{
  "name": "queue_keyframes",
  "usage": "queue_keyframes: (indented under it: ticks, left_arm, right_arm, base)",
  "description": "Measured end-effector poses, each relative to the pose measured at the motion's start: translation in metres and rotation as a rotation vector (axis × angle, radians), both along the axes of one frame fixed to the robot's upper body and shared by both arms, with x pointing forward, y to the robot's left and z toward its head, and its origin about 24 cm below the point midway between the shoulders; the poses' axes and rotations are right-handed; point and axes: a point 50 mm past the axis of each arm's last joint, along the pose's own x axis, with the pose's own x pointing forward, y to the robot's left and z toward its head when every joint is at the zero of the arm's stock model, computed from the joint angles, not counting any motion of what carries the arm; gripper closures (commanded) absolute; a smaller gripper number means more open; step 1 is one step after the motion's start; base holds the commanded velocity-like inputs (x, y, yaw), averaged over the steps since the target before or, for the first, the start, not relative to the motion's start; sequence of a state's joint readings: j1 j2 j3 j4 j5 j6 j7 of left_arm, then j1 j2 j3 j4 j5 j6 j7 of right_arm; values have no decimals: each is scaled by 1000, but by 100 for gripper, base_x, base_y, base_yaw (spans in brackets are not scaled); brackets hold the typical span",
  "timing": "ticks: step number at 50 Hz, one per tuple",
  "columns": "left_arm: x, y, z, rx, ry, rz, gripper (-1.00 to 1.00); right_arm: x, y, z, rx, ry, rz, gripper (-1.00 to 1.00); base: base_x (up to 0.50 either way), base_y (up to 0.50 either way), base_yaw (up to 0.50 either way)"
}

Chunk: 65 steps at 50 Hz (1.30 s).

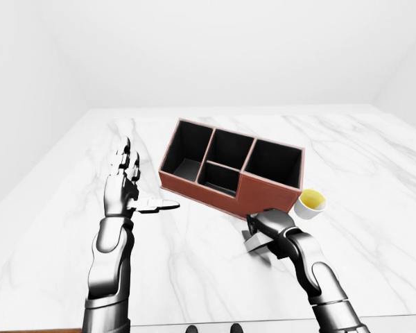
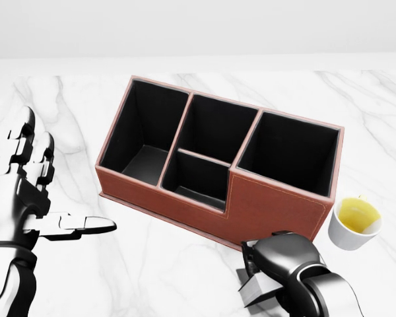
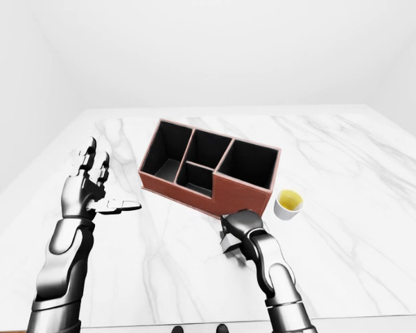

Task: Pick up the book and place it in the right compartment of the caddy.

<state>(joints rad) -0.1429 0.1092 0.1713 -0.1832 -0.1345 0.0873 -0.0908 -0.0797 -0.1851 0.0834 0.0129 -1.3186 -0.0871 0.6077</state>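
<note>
Below caddy (image 2: 251, 205) | right hand (image 2: 280, 264) covers book (image 2: 256, 289) | left hand (image 1: 125, 184) spread

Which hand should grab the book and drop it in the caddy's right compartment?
The right hand. It is curled over a small grey object on the table, apparently the book, just below the caddy. The left hand hovers open, off to the left.

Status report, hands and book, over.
Left robot hand open, idle. Right robot hand down on a grey object, likely the book. Caddy empty; cup beside it.
</note>
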Motion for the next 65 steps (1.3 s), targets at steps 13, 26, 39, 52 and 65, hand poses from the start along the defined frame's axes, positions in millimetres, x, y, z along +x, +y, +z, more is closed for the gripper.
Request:
queue_keyframes:
  ticks: [13,26,39,52,65]
  left_arm:
    - [0,0,-2,-3,6,-2,-100]
    - [-1,1,-3,-6,10,-2,-100]
    - [-3,2,-2,-8,5,0,-100]
    - [-4,4,-1,-12,-1,7,-100]
    - [-7,7,5,-13,-25,12,-100]
  right_arm:
    - [-17,5,6,23,25,3,100]
    - [-29,25,39,148,-98,62,100]
    - [-32,43,75,230,-248,133,100]
    - [-38,54,115,284,-421,193,100]
    - [-46,62,160,339,-631,258,100]
  base:
    - [0,0,0]
    - [0,0,0]
    - [0,0,0]
    - [0,0,0]
    - [0,0,0]
